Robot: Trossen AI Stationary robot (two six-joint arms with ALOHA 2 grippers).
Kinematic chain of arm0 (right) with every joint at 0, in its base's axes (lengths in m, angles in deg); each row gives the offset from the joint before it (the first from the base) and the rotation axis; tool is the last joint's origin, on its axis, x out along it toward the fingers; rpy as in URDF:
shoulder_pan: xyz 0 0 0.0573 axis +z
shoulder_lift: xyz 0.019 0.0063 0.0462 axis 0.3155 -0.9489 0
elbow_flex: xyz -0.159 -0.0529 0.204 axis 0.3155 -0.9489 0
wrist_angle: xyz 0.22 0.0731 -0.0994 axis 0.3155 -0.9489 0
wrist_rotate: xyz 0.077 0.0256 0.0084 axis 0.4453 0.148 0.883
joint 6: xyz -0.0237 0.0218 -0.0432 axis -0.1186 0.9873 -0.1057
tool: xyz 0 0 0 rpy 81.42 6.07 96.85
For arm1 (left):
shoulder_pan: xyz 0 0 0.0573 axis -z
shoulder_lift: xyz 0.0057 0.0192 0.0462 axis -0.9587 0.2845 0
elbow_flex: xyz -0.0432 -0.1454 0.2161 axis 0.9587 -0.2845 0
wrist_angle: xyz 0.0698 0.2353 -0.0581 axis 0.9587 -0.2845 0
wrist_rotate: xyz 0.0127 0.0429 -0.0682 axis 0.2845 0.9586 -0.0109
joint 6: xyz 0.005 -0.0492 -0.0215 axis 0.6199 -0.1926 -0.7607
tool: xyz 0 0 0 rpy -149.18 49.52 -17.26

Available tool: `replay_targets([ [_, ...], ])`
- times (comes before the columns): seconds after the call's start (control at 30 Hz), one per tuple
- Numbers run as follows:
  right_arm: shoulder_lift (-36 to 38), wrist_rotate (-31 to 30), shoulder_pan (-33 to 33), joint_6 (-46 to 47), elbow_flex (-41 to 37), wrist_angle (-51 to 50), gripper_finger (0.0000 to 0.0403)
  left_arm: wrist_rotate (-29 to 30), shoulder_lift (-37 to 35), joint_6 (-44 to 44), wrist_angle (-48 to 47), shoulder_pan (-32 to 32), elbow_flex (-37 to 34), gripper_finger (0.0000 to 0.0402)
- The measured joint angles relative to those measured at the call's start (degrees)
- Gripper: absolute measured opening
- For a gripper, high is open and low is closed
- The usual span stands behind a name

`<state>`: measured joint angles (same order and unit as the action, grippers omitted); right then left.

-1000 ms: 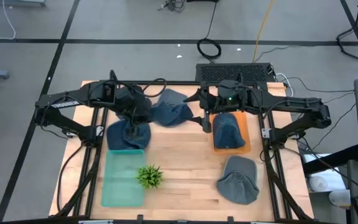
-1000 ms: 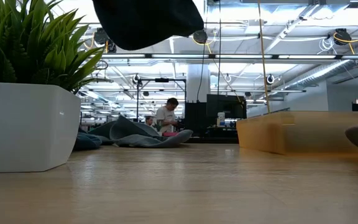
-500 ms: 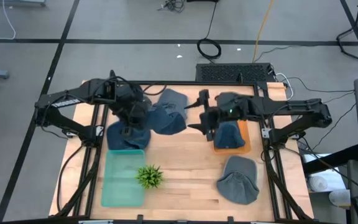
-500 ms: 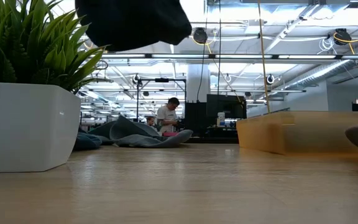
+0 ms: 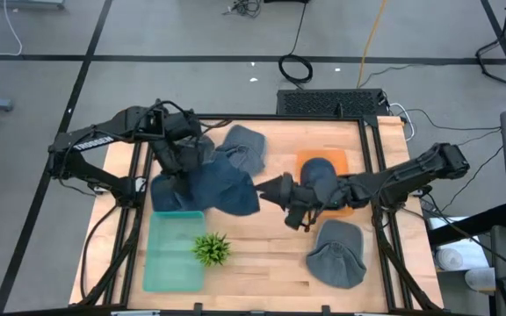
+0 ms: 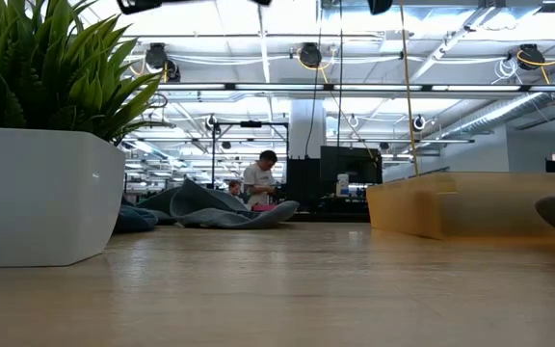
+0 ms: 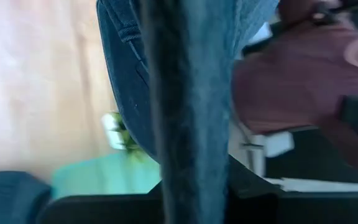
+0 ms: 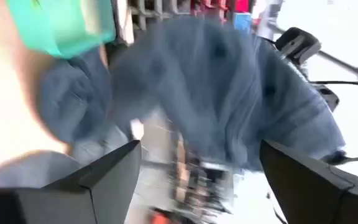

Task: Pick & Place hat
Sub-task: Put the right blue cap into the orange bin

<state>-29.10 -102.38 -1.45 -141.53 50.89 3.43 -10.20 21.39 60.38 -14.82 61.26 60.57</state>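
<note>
Hat (image 5: pixel 222 187), dark denim, hangs pinched in left pincer (image 5: pixel 185 158) above tabletop (image 5: pixel 262 241), now spread wider than 0.5 s ago; right pincer (image 5: pixel 281 191), fingers apart, has turned to point at it. Low view: hat has risen out of frame. Left wrist view: denim fills the middle of the frame. Right wrist view: hat just ahead, likely a handover.

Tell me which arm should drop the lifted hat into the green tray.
Left. The left gripper already holds the denim hat right beside the green tray; the right gripper reaches toward it open, holding nothing.
</note>
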Motion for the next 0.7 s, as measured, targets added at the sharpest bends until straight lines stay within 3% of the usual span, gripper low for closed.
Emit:
replay_targets([
  [0.1,0.03,-1.76,0.85,-9.34,-4.11,9.23,0.0317,-4.25,0.02,-0.90,-1.02,0.98,0.00,0.0007],
  [0.23,0.01,0.91,1.25,-17.34,-8.17,16.71,0.0317,-8.88,0.27,-2.65,-0.63,2.63,0.00,0.0007],
  [0.53,0.01,9.17,0.86,-21.89,-8.91,21.01,0.0317,-8.81,2.62,-5.34,1.01,3.40,0.00,0.0007],
  [0.7,0.01,10.57,0.28,-21.58,-8.91,21.15,0.0317,-10.04,3.37,-5.31,4.97,3.35,-0.01,0.0007],
])
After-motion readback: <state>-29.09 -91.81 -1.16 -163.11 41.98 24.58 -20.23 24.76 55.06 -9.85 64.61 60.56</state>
